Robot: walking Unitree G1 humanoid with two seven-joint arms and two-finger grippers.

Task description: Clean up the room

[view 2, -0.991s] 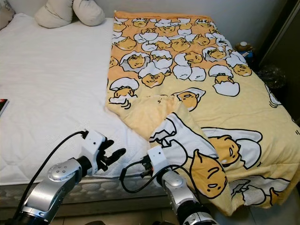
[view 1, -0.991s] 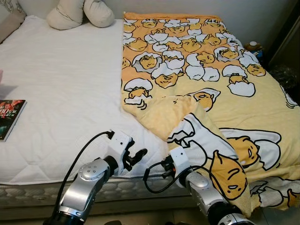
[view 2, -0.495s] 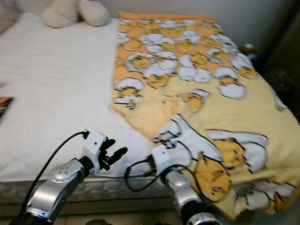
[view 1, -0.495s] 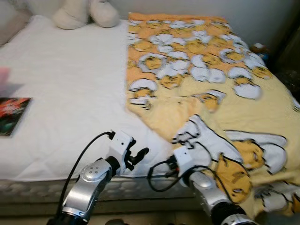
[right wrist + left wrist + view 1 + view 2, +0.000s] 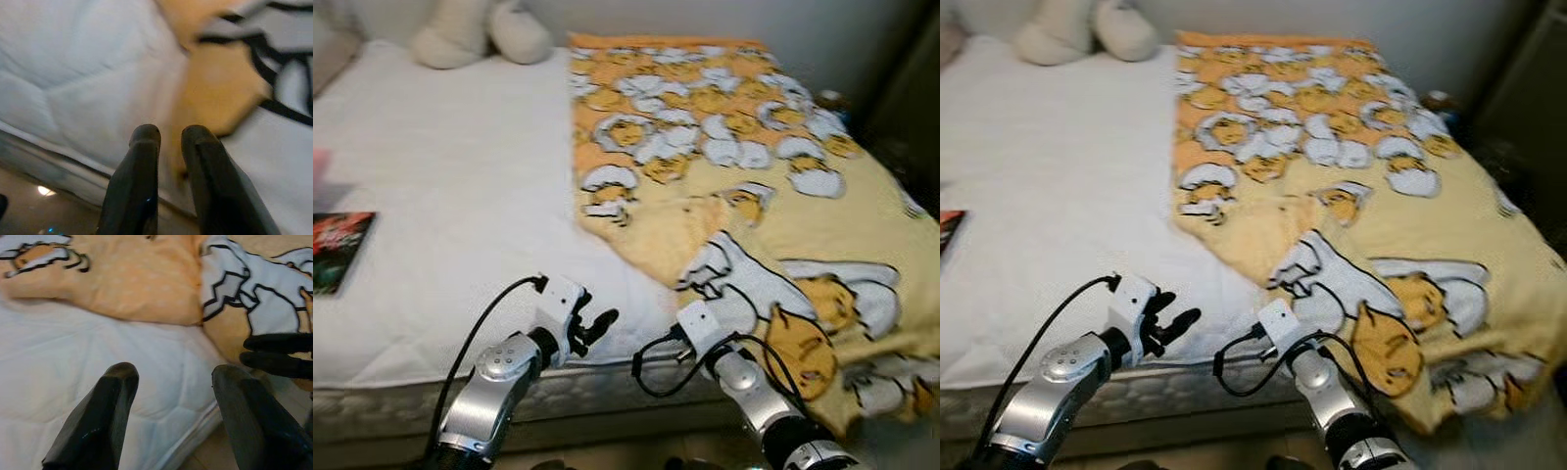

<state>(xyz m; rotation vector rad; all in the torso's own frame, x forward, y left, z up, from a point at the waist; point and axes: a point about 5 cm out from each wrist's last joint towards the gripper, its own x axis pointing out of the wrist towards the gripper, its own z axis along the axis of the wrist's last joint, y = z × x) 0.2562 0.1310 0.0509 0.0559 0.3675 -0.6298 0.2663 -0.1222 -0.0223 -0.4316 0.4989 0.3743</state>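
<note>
A bed with a white quilted mattress (image 5: 440,196) took up most of the scene, its near edge running just beyond both arms. A yellow blanket (image 5: 744,166) printed with cartoon egg figures covered the bed's right half, with one corner folded back near the right, showing a paler underside and large white-and-black shapes. Two cream pillows (image 5: 480,29) lay at the far end. On the left of the mattress lay a book (image 5: 337,250) with a dark cover and red lettering, too blurred to read.

The left gripper (image 5: 592,326) hung over the near edge of the mattress, left of the blanket's folded corner. Its wrist view showed what the head views did not: the fingers (image 5: 105,416) stood wide apart over bare white sheet, and the other gripper's black fingers appeared beyond them against the blanket. The right gripper (image 5: 166,134) sat at the near edge of the blanket. Its wrist view showed its fingers (image 5: 142,147) close together with a narrow gap, at the blanket's edge; whether cloth was caught between them could not be told.
</note>
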